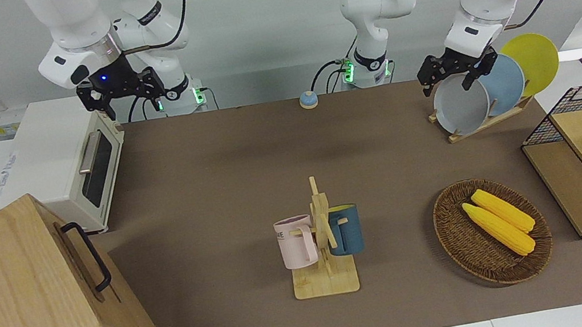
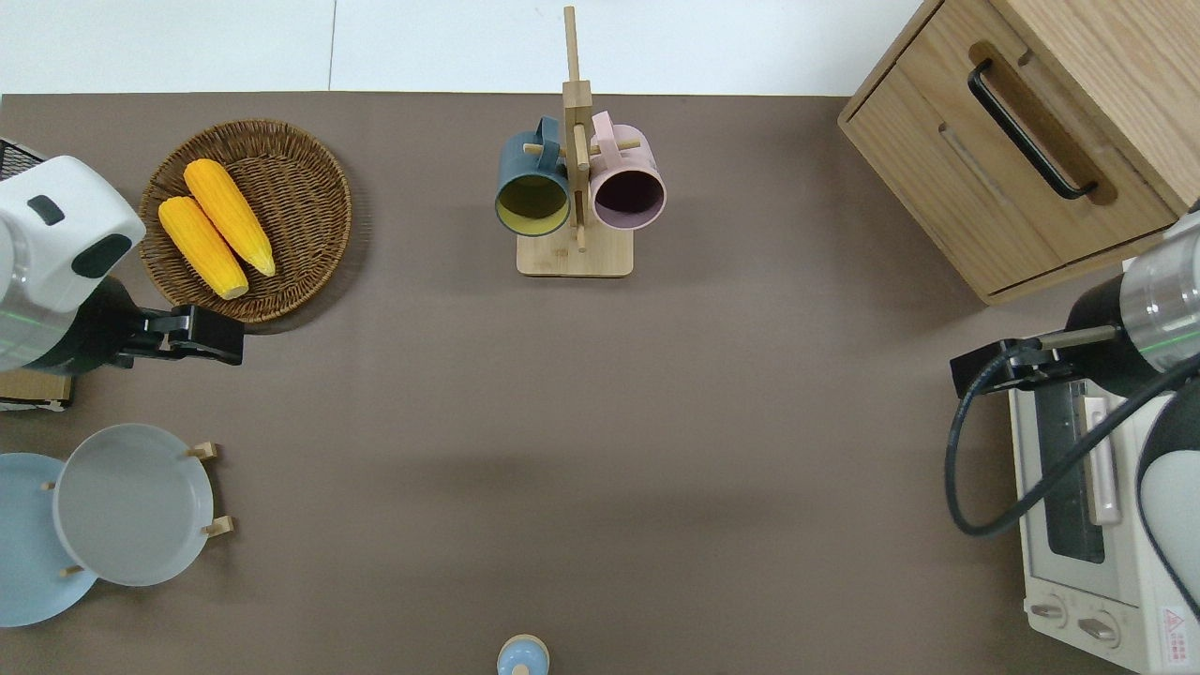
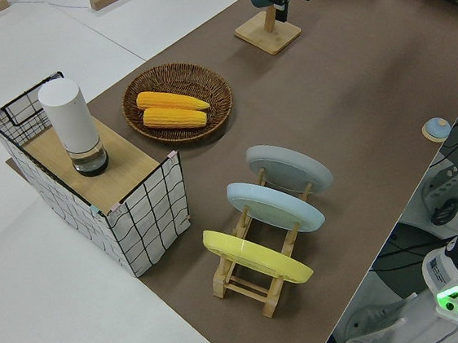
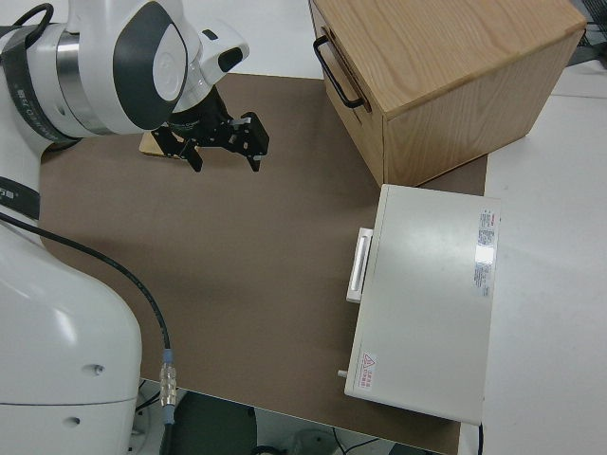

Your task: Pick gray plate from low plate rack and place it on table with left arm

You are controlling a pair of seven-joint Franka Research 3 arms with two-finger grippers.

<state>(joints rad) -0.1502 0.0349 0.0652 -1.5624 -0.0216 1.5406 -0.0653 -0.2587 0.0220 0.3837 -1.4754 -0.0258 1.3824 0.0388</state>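
1. I see the gray plate (image 1: 461, 103) standing tilted in the low plate rack (image 3: 261, 279), in the slot farthest from the robots, at the left arm's end of the table (image 1: 215, 198).
2. Next to it in the rack, nearer to the robots, leans the light blue plate (image 1: 504, 82), and then the yellow plate (image 1: 532, 61).
3. My left gripper (image 1: 456, 72) hangs in the air with its fingers spread apart and nothing between them. The overhead view puts it over bare mat between the rack and the wicker basket (image 2: 309, 187).
4. That basket holds two corn cobs (image 2: 216, 225) and lies farther from the robots than the rack.
5. A wire-mesh box (image 3: 136, 222) with a white cylinder (image 3: 73, 126) on top stands just beside the rack at the table's end.
6. The mug stand (image 1: 321, 240) with a pink mug (image 1: 296, 242) and a dark blue mug (image 1: 346, 229) is well apart, mid-table.
7. The right arm is parked; its gripper (image 4: 223, 142) has its fingers apart.
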